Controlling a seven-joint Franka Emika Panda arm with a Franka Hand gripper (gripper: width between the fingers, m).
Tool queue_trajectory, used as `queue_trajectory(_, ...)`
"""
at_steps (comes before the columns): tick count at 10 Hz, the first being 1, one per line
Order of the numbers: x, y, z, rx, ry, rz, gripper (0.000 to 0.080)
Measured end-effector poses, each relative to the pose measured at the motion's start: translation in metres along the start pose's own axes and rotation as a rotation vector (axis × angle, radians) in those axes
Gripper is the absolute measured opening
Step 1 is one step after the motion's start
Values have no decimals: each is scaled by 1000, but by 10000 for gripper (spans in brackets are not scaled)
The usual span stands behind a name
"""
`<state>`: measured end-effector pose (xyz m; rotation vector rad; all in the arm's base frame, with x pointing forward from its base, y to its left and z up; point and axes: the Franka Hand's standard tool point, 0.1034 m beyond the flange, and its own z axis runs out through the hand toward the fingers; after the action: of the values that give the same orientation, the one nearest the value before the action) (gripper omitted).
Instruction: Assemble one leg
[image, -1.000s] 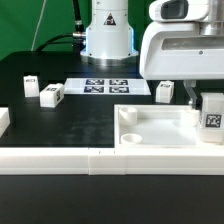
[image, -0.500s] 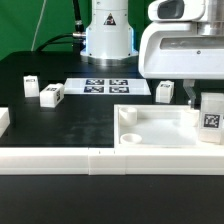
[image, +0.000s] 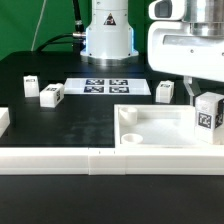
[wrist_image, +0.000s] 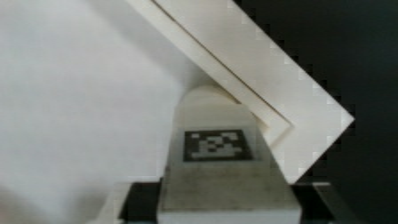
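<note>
My gripper (image: 204, 98) is at the exterior view's right, shut on a leg (image: 208, 113), a small white block with a black-and-white tag. It holds the leg over the right end of the large white tray-like part (image: 150, 128), near its front right corner. In the wrist view the leg (wrist_image: 221, 150) sits between the dark fingers (wrist_image: 143, 205) of my gripper (wrist_image: 222, 207), with the tray's angled corner wall (wrist_image: 267, 75) just beyond it. Whether the leg touches the tray floor I cannot tell.
Three more legs stand on the black table: two at the left (image: 52, 94) (image: 30, 82) and one behind the tray (image: 165, 90). The marker board (image: 108, 87) lies at the back centre. A long white bar (image: 90, 160) runs along the front.
My gripper has closed further on the leg. The leg has turned with the gripper. Nothing else has moved.
</note>
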<state>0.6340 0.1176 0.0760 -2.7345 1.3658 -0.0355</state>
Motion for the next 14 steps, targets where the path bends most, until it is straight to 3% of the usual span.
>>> queue_trajectory(2,-3,-1,1,-1,2,232,292)
queue_trajectory(4,-4,0,1,20,10,490,292)
queue_trajectory(6,-4,0,1,22,7,684,292)
queue_trajectory(10,-4,0,2,26,-5,803,297)
queue_trajectory(11,-4,0,2,26,-5,762,516)
queue_trajectory(12,-4,-1,2,26,-5,738,516)
queue_trajectory(13,-4,0,1,26,-4,684,621)
queue_trajectory(14,-4,0,1,24,-3,572,621)
